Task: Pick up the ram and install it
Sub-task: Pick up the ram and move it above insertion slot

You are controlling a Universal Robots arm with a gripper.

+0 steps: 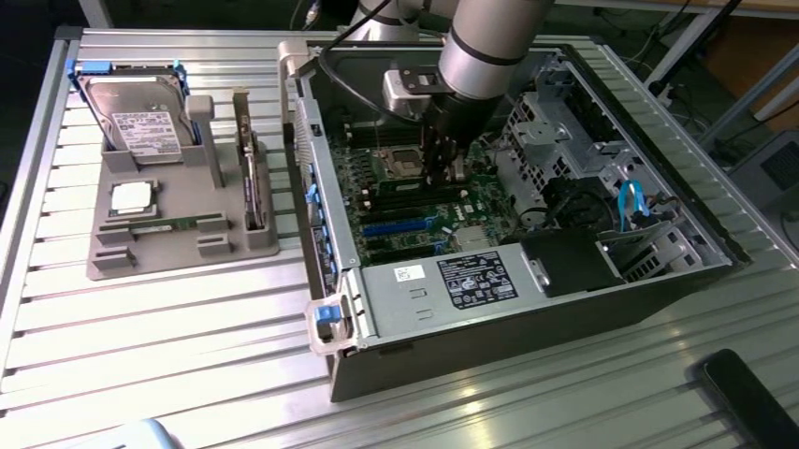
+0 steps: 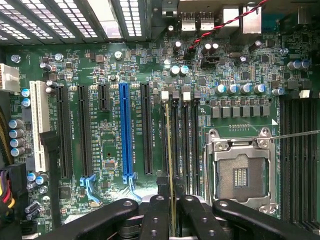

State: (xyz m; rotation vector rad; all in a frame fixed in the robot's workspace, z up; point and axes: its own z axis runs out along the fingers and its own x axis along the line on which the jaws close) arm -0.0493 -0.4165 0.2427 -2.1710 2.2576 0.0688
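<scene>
In the wrist view the ram [image 2: 169, 145] is seen edge-on, a thin line running out from between my black fingers [image 2: 159, 205]. My gripper [image 2: 171, 192] is shut on it. The stick stands in line with the row of dark memory slots [image 2: 182, 145] on the green motherboard, beside the open processor socket [image 2: 241, 172]; I cannot tell whether it touches a slot. In the exterior view my gripper [image 1: 444, 173] reaches down into the open computer case [image 1: 525, 299], over the motherboard. Another green stick of the same kind [image 1: 175, 224] lies in the grey holder [image 1: 119, 267] on the exterior view's left.
The grey holder also carries a hard drive [image 1: 140, 117], a square silver processor chip [image 1: 131, 198] and an upright expansion card [image 1: 250, 173]. Inside the case are the power supply [image 1: 469, 281], a drive cage [image 1: 562, 122] and blue cables [image 1: 631, 201]. A blue card slot [image 2: 125, 130] lies near the memory slots.
</scene>
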